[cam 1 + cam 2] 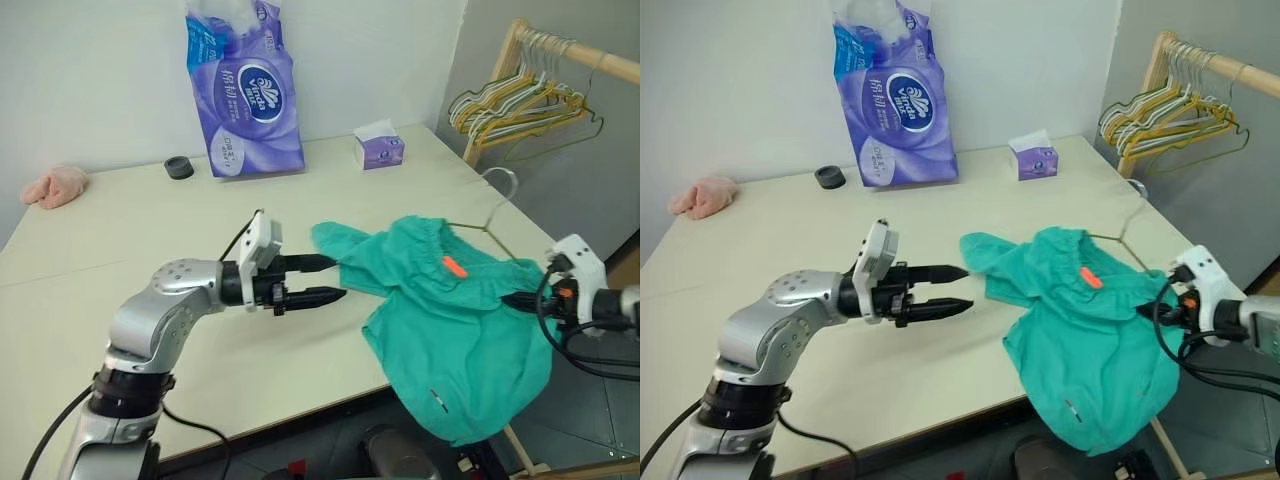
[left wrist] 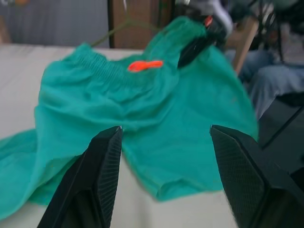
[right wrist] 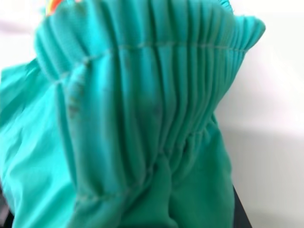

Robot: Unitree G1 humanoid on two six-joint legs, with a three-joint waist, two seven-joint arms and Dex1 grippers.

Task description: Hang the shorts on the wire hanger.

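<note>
- Shorts (image 1: 455, 330) are held up over table's (image 1: 120, 260) right front corner, wire hanger (image 1: 490, 225) partly beneath.
- Right gripper (image 1: 522, 299) closed on the waistband; left gripper (image 1: 335, 279) spread, empty, just beside the cloth.
- Step judged: threading shorts onto hanger; next calls for the right gripper to carry the shorts off to the right.

Shorts (image 1: 440, 330): solid teal-green, gathered waistband ribbed with fine pleats; small bright orange loop tag (image 1: 453, 266) at the waist. Wire hanger (image 1: 490, 225): thin olive-grey. Surface (image 1: 120, 250): plain pale cream. Left gripper (image 1: 335, 279): black textured fingers (image 2: 102, 175), white housing, silver-grey arm. Tissue pack (image 1: 245, 95): purple and blue with white lettering. Tissue box (image 1: 379, 150): purple and white. Cloth lump (image 1: 55, 186): pink. Small round item (image 1: 179, 167): black. Bunched hangers (image 1: 515, 105): yellow, green, white.
</note>
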